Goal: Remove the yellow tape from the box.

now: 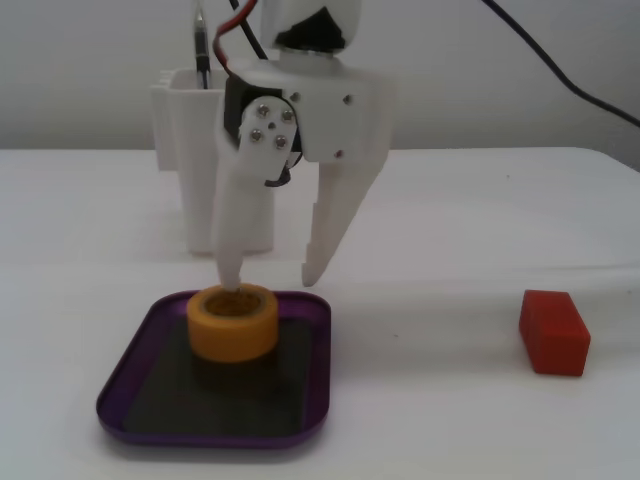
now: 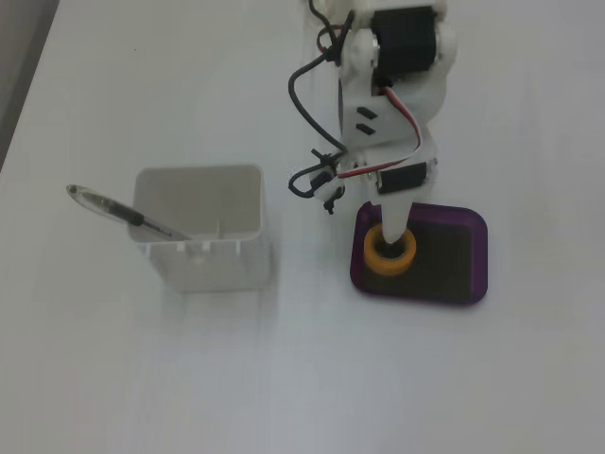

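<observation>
The yellow tape point(image 1: 233, 325) stands flat in the back left part of the purple box point(image 1: 120, 395), its hollow core facing up. My white gripper point(image 1: 271, 283) hangs right above it, open. One finger point(image 1: 235, 240) points down into the roll's core; the other finger point(image 1: 335, 220) hangs outside the roll to its right in this fixed view, just above the tray's back rim. Seen from above in the other fixed view, the tape point(image 2: 406, 257) sits at the left end of the box point(image 2: 473, 255), and the gripper point(image 2: 383, 227) covers part of the roll.
A tall white square container point(image 1: 190, 130) stands behind the tray; from above it point(image 2: 198, 255) holds a pen point(image 2: 123, 216) leaning out to the left. A red block point(image 1: 553, 332) lies on the white table to the right. Cables trail from the arm point(image 2: 312, 104).
</observation>
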